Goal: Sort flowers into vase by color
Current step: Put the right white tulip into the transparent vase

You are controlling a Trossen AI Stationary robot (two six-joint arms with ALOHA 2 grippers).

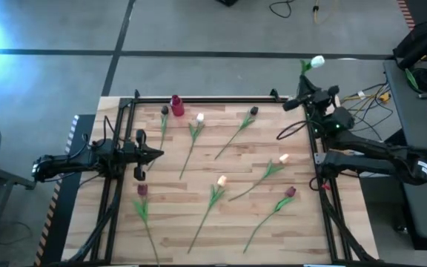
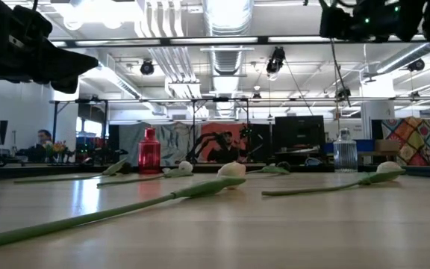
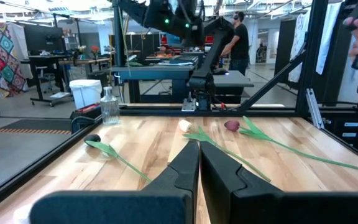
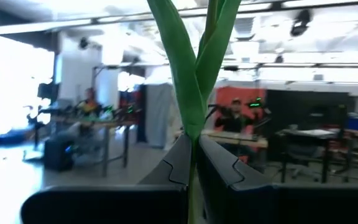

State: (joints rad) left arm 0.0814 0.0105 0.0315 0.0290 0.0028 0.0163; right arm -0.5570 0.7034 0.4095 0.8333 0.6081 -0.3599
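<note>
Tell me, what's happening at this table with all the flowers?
The right gripper, raised past the table's far right corner, has its jaws shut on a white-headed artificial tulip by the green stem. The left gripper waits shut over the wooden table. Seven tulips lie scattered near a small red vase.

2 dark, matte arms; each tool [image 3: 199,167] has 2 angular black fingers with stepped edges.
</note>
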